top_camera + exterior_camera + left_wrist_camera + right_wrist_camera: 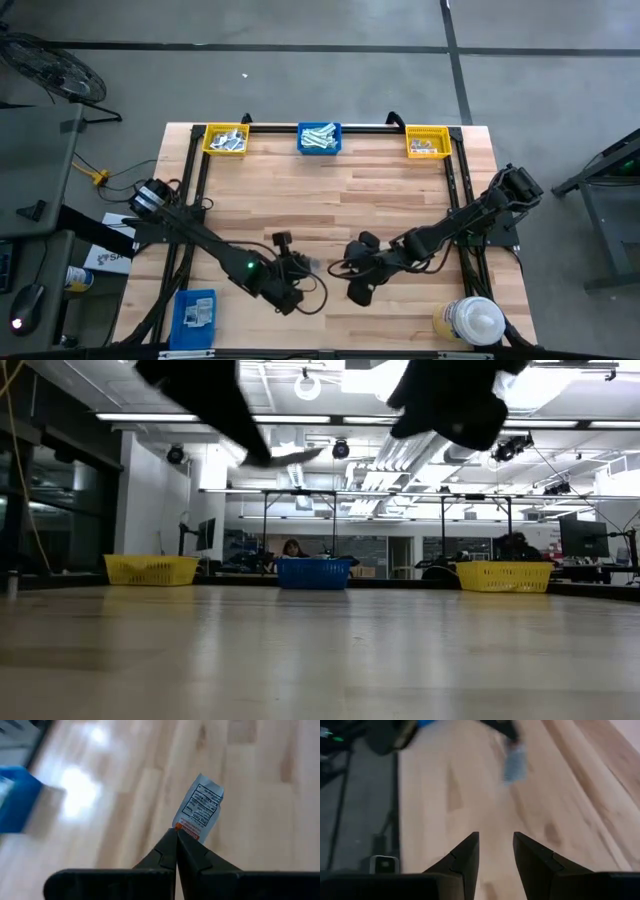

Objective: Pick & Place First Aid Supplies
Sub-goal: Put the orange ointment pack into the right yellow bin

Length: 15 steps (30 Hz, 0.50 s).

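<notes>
From above: a pale butcher-block table (330,200) of glued wood strips, framed by black rails. Along the far edge, a yellow bin (226,139), a blue bin (319,138) and a second yellow bin (427,142), each holding small paper packets. At the near left corner, another blue bin (195,312) with white packets inside. At the near right corner, a large bottle with a round white cap (474,321). Left gripper (296,262) low over the near middle of the table, with a pale packet (312,262) just at its tip. Right gripper (358,268) close beside it, facing it.

From table height: glossy wood grain in front, three mesh-walled bins on the far edge, dark arm shapes overhead, a seated person in the room behind.

From the left wrist: black fingers pressed together, pinching the orange-edged bottom of a small white packet (199,809). Crinkled flat paper, covered in dark fine print, too small to read. Held upright, clear of the wood below.

From the right wrist: own black fingers (465,857) spread apart, nothing between them. Blurred pale packet (515,764) ahead.
</notes>
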### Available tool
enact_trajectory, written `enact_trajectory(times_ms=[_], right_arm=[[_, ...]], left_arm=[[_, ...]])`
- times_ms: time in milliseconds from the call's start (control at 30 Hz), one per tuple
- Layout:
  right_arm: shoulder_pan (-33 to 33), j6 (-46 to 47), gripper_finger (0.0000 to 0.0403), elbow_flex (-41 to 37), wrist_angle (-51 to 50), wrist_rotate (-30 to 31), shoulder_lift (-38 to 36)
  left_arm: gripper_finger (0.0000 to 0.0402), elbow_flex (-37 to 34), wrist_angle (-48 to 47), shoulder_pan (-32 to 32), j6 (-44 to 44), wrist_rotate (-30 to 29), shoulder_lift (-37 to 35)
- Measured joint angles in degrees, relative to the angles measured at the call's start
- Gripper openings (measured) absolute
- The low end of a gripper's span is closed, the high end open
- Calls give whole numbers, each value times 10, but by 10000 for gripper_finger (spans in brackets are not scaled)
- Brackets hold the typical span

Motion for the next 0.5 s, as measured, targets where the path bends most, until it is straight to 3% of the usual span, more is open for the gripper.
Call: enact_trajectory(times_ms=[233,500], right_arm=[[-16,-32,114,0,67,-2,0],[-37,-27,114,0,70,26,0]], left_arm=[[0,50,-10,22,66,-57,0],[0,55,-14,23,85,-82,-1]])
